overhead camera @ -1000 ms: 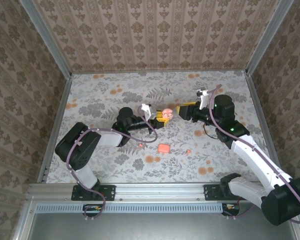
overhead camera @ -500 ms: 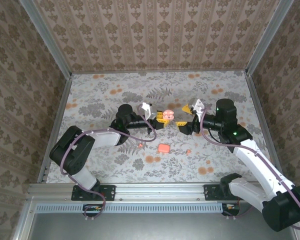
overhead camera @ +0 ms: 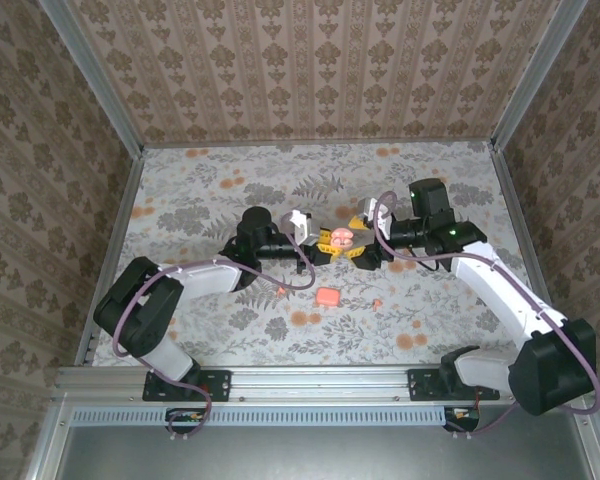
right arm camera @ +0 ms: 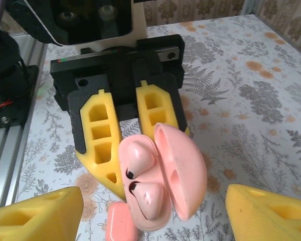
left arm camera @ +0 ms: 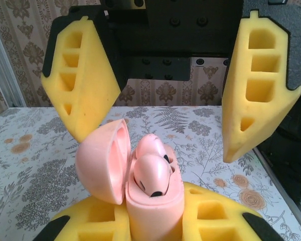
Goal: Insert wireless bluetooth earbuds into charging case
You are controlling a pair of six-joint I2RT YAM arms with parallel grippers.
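Left hand (overhead camera: 327,242) reached in from the left and was clamped narrow on the charging case (left arm camera: 155,211), yellow pads (left arm camera: 90,223) pressed on both sides of the case's lower body. The case was held up off the flowered desk (overhead camera: 200,200), about mid-desk, upright in the left wrist view. Its lid (left arm camera: 103,165) was flipped open to the left in that view. Both earbuds (left arm camera: 151,175) sat inside the case, one behind the other, rounded pink tops sticking out, dark dots showing. Right hand (overhead camera: 359,243) faced the left hand from the right, jaws wide, one yellow finger either side of the open case, gripping nothing; couldn't tell if a fingertip brushed the lid. Lower on the desk, nearer the arm bases, a separate flat pink piece (overhead camera: 328,296) lay loose, and right of it a tiny orange nub (overhead camera: 377,302), the two apart.
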